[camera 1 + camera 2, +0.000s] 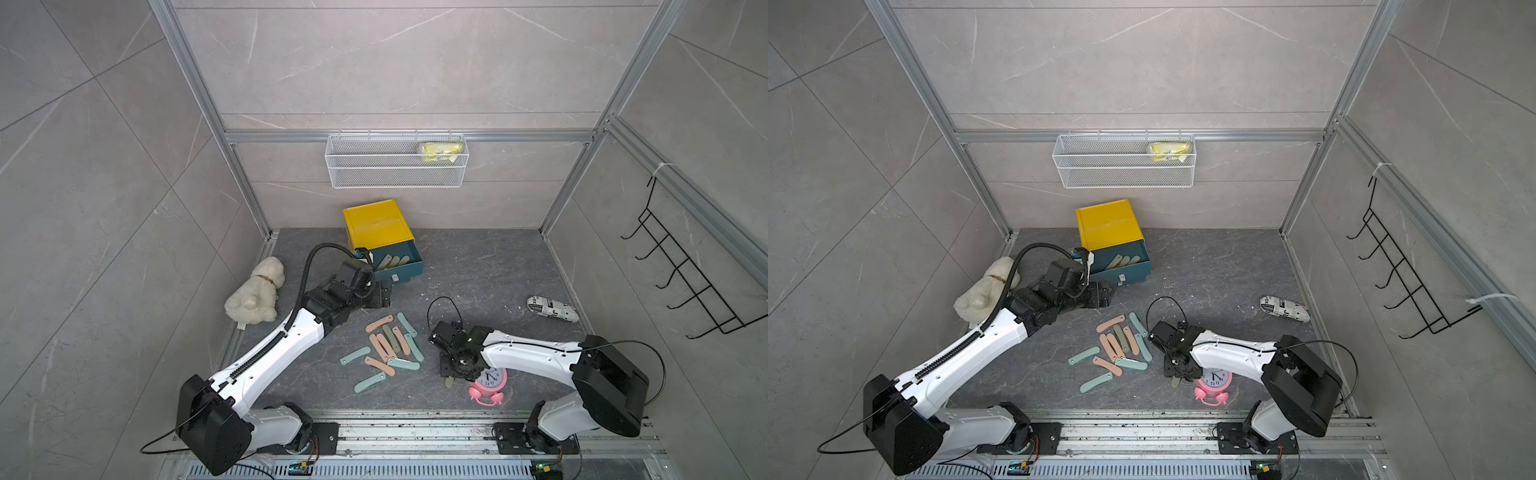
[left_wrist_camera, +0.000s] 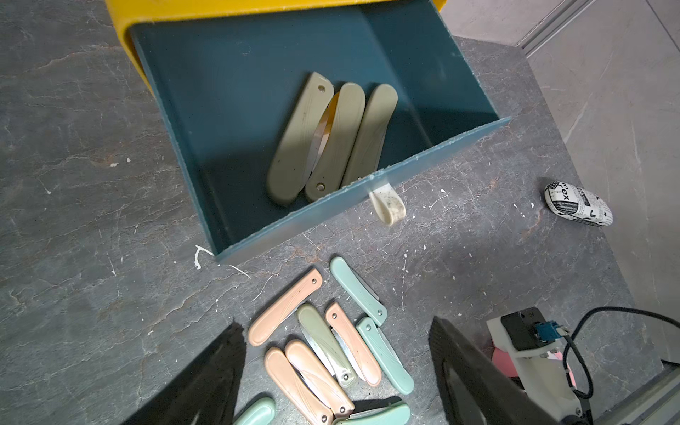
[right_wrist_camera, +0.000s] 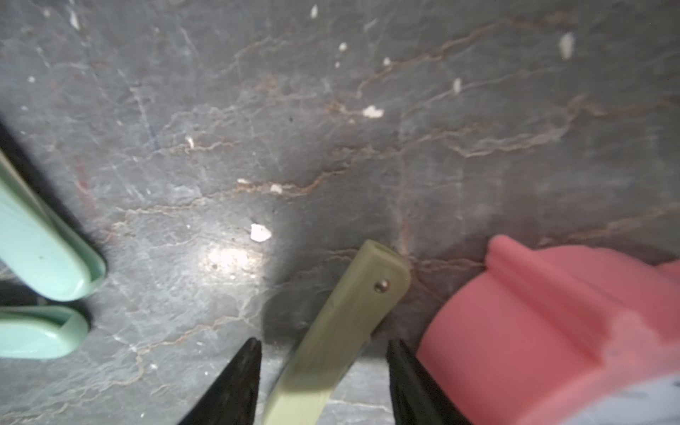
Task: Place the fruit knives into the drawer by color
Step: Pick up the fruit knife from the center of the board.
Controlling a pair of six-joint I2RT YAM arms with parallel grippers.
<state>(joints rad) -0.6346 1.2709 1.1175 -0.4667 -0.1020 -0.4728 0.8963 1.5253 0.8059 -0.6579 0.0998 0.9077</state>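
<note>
The yellow cabinet point(image 1: 376, 224) stands at the back with its dark-teal drawer point(image 1: 411, 272) pulled out; three olive-green fruit knives point(image 2: 331, 143) lie inside. Several pink, mint and olive fruit knives point(image 1: 388, 345) lie loose on the dark floor in front. My left gripper point(image 2: 336, 368) hovers open between the drawer and this pile, holding nothing. My right gripper point(image 3: 323, 349) points down beside the pink clock. An olive-green knife point(image 3: 353, 312) lies between its fingers, with a gap on each side. In both top views only this knife's tip point(image 1: 449, 381) point(image 1: 1176, 381) shows under the gripper.
A pink alarm clock point(image 1: 490, 384) sits right against the right gripper. A white plush dog point(image 1: 255, 291) lies left of the left arm, a newsprint pouch point(image 1: 552, 309) at the right. A white wire basket point(image 1: 397, 166) hangs on the back wall, a black hook rack point(image 1: 685, 282) on the right.
</note>
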